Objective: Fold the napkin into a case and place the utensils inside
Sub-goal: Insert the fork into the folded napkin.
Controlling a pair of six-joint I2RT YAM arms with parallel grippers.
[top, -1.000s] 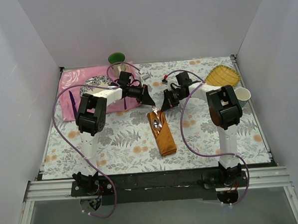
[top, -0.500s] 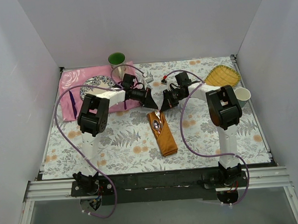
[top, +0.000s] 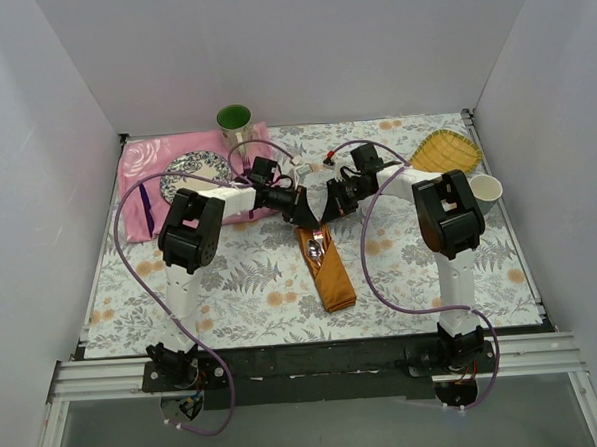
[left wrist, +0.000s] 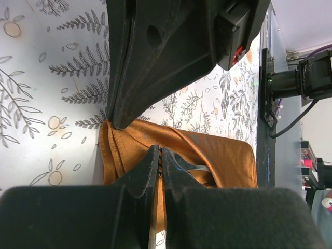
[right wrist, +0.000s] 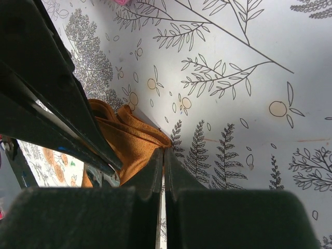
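While clamped, left gripper (left wrist: 159, 155): fork, right gripper (right wrist: 163, 154): case (top: 328, 270)

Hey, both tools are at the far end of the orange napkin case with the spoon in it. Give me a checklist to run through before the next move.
1. Left tool has the fork: ok, shut on it at the case's far end.
2. Right tool has the cloth: cannot tell; it is shut at the cloth's corner, but no fabric shows between the tips.
3. Spoon in the case: ok, silver shows at the far end.
4. Case lying flat: not ok; the near part is flat, the far end is bunched.
5. All utensils in: cannot tell; a purple piece lies on the pink cloth.
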